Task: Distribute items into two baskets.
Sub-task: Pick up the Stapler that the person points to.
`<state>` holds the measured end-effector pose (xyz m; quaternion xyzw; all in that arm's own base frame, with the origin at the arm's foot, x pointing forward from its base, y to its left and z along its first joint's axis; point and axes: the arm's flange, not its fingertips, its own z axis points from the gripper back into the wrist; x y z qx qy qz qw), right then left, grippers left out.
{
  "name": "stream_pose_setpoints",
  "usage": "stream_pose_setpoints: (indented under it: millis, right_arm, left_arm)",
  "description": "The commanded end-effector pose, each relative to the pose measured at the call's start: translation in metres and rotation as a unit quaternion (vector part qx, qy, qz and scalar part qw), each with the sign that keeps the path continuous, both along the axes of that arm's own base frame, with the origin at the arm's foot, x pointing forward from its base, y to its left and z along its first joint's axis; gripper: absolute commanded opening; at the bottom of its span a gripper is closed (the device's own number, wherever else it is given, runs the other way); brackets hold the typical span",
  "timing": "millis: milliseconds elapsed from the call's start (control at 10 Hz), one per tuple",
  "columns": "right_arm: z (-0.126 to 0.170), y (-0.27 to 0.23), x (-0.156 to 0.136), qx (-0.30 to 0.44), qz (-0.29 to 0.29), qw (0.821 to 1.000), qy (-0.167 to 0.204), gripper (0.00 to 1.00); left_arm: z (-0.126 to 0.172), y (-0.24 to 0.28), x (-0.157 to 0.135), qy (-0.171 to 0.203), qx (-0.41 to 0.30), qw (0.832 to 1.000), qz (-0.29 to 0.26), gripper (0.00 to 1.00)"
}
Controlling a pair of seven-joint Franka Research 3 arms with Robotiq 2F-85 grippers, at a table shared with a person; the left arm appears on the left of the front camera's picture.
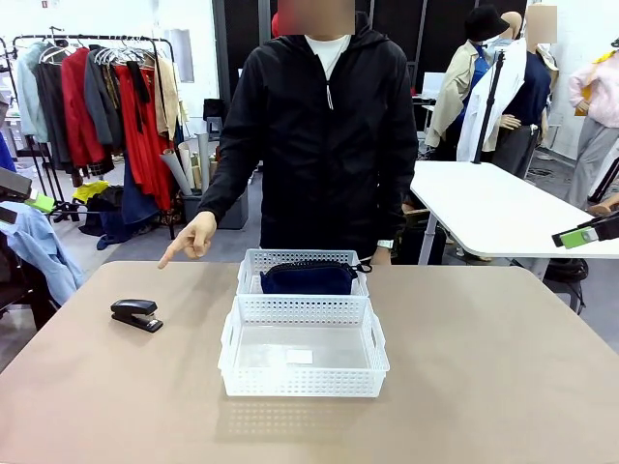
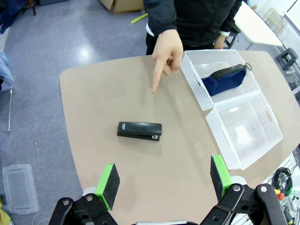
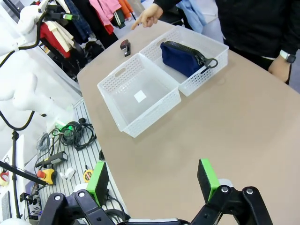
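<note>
A black stapler [image 1: 136, 313] [image 2: 139, 131] lies on the tan table, left of the baskets. A person's hand [image 1: 189, 240] [image 2: 166, 51] points down at the table just beyond it. The navy zip pouch [image 1: 308, 278] [image 3: 183, 58] lies in the far white basket [image 1: 250, 275] [image 2: 193, 79]. The near basket [image 1: 303, 382] [image 3: 150, 112], touching it, holds nothing but a small white label. My left gripper [image 2: 164, 180] hangs open high, with the stapler ahead of it. My right gripper [image 3: 152, 179] is open above bare table to the right of the baskets.
The person in a black jacket stands at the far edge behind the baskets. A ribbed metal platform with cables and tools [image 3: 61, 154] sits past the table's edge. A white table [image 1: 503, 208] and clothes racks [image 1: 106, 97] stand behind.
</note>
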<state>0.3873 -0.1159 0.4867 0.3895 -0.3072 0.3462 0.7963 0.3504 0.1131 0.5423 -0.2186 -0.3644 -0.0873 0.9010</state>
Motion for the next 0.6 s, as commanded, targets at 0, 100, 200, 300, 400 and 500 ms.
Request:
stream_pose_setpoints:
  millis: [0,100,200,300,400,500]
  right_arm:
    - [0.0010,0.0007,0.0005,0.003,-0.004,1.000,0.001,1.00]
    - [0.0010,0.0007,0.0005,0.003,-0.004,1.000,0.001,1.00]
    - [0.0010,0.0007,0.0005,0.003,-0.004,1.000,0.001,1.00]
    - [0.0010,0.0007,0.0005,0.003,-0.004,1.000,0.001,1.00]
    - [0.0010,0.0007,0.0005,0.003,-0.004,1.000,0.001,1.00]
    - [0.0010,0.0007,0.0005,0.003,-0.004,1.000,0.001,1.00]
  left_arm:
    - [-0.0007,0.0006,0.0003,-0.002,-0.004,1.000,-0.004,1.00]
    - [-0.0007,0.0006,0.0003,-0.002,-0.004,1.000,-0.004,1.00]
    - [-0.0007,0.0006,0.0003,-0.002,-0.004,1.000,-0.004,1.00]
    - [-0.0007,0.0006,0.0003,-0.002,-0.004,1.000,-0.004,1.00]
    - [-0.0007,0.0006,0.0003,-0.002,-0.004,1.000,-0.004,1.00]
    - [0.0000,0.0000,0.0000,0.000,0.000,1.000,0.000,1.00]
